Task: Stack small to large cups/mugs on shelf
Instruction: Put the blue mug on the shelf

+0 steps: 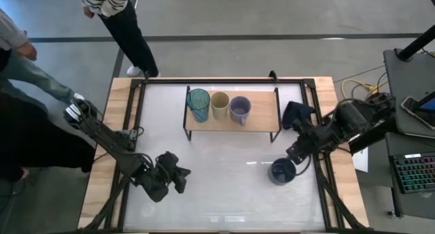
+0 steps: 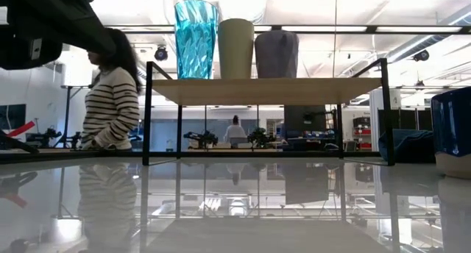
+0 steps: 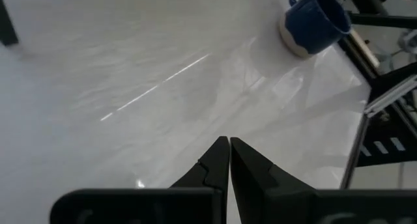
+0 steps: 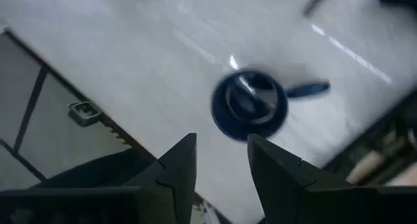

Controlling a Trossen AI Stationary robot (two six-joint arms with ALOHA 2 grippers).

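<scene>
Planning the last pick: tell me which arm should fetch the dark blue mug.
Right. The right gripper hangs part open well above the dark blue mug; the left gripper is shut, far across the table.

The white table (image 1: 224,193) carries a low wooden shelf (image 1: 262,118) on a black frame near its far edge. On the shelf stand a teal tumbler (image 1: 198,103), a cream cup (image 1: 219,105) and a grey cup (image 1: 239,109), side by side. A dark blue mug (image 1: 281,171) and a dark cloth (image 1: 296,113) lie on the table toward its right side.
</scene>
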